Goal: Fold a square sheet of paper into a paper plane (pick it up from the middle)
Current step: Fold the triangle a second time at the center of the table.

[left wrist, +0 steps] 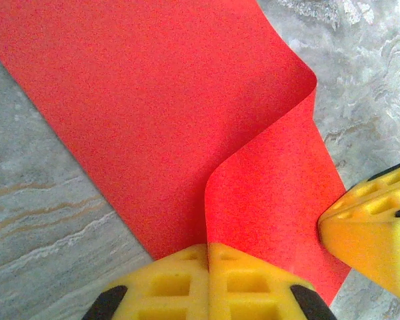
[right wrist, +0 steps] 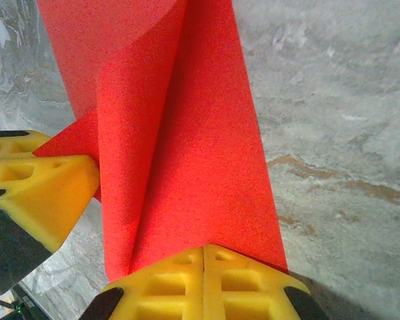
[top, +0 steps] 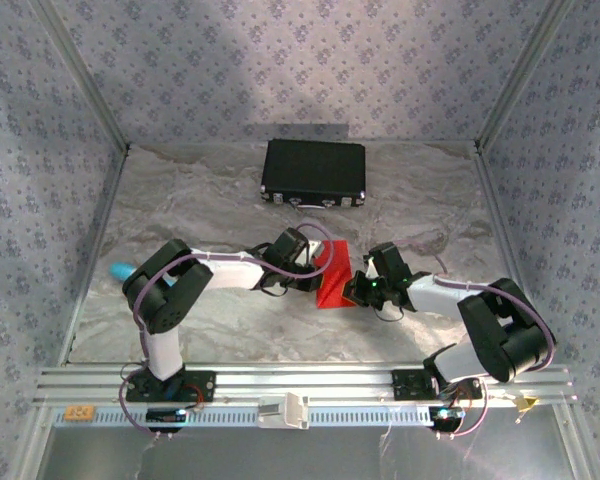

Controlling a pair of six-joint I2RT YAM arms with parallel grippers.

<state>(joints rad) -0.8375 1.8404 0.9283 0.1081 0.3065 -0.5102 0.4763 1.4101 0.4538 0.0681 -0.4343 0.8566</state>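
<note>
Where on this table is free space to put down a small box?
Free: the table on both sides of the black case, and the near strip between the arm bases. Crowded: the centre, where left gripper and right gripper both clamp the square sheet of paper; a turquoise object lies at the left edge.

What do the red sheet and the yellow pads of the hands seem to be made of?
The square sheet of paper: thin matte paper, it seems; it curls in a smooth bend without cracking. The yellow pads: probably soft rubber or foam, matte, moulded with square hollows.
</note>
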